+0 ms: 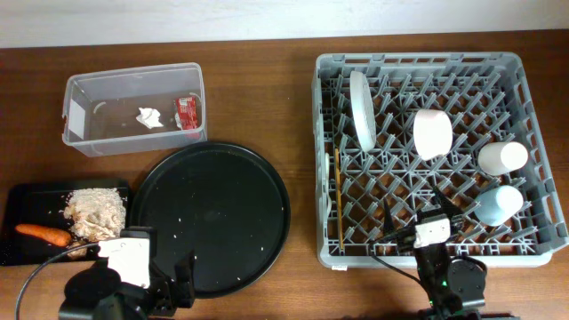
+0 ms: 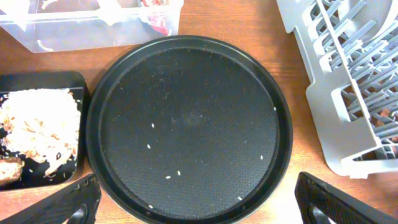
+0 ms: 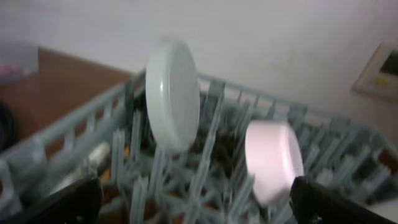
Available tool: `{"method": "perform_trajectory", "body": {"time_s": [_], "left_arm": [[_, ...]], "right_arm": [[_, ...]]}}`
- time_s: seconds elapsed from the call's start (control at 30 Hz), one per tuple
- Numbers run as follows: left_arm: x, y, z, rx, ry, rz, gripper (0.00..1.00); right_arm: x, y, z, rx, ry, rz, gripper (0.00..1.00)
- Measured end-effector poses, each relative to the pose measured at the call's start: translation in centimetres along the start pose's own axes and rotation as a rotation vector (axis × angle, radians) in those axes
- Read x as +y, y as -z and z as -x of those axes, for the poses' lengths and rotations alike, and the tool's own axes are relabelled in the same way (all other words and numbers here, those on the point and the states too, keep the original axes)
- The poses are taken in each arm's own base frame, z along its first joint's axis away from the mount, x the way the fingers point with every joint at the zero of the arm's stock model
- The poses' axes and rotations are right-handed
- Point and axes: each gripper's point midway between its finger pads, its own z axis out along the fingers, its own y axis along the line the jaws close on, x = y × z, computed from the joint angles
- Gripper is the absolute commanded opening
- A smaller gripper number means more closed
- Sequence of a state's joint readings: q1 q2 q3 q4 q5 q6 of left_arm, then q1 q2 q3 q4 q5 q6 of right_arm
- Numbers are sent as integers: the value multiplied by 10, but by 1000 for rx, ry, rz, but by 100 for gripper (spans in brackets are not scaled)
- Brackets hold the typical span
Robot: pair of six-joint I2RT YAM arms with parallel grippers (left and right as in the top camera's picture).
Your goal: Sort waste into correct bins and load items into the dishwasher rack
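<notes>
The grey dishwasher rack (image 1: 418,60) holds an upright white plate (image 1: 361,109), a pinkish-white bowl (image 1: 433,133), a small white cup (image 1: 502,157), a light blue cup (image 1: 498,204) and a chopstick (image 1: 339,200). The clear tub (image 1: 80,89) holds a white tissue (image 1: 148,117) and a red wrapper (image 1: 187,111). The shallow black tray (image 1: 22,194) holds beige food scraps (image 1: 96,213), an orange carrot (image 1: 43,234) and a brown lump (image 2: 9,169). My left gripper (image 2: 199,211) is open and empty over the near rim of the round tray. My right gripper (image 3: 193,208) is open and empty at the rack's front edge, facing the plate (image 3: 174,93) and the bowl (image 3: 273,158).
A large round black tray (image 1: 212,218) with a few rice grains lies between the shallow tray and the rack. It fills the left wrist view (image 2: 189,124), with the rack's corner (image 2: 348,93) at the right. The rack's pegs stand close before my right gripper.
</notes>
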State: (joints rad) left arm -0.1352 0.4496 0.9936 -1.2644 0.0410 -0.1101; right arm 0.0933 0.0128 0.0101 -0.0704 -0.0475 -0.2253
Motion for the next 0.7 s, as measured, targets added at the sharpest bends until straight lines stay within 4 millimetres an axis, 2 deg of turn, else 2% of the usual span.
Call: {"method": "perform_trajectory", "body": {"time_s": [0.7], "left_arm": [[0, 0, 0, 0, 0, 0, 99]], "right_arm": [[-2, 0, -1, 3, 0, -11, 99]]}}
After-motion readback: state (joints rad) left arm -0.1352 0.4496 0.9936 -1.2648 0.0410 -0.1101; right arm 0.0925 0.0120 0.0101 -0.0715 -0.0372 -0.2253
